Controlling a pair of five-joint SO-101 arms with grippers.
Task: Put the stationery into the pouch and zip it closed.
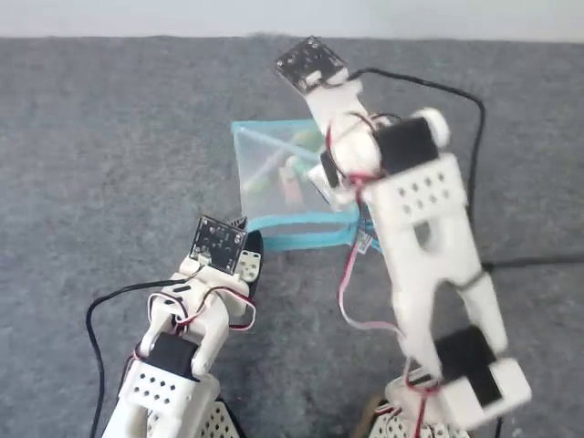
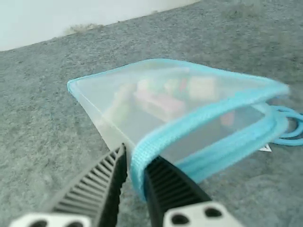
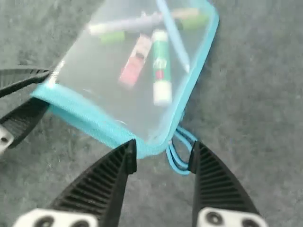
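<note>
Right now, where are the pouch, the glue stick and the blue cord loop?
pouch (image 3: 90,117): right wrist view, zipper edge.
glue stick (image 3: 160,66): right wrist view, mid barrel.
blue cord loop (image 3: 176,163): right wrist view, its bend.

A see-through pouch (image 1: 269,182) with light blue trim lies flat on the grey counter (image 1: 109,137). Inside it lie a white and green glue stick (image 3: 161,66), a pink piece (image 3: 135,61), a thin blue pen (image 3: 173,42) and a green-ended marker (image 3: 113,33). Its blue zip edge (image 3: 90,120) ends at a corner where a blue loop (image 3: 177,153) trails out.
</note>
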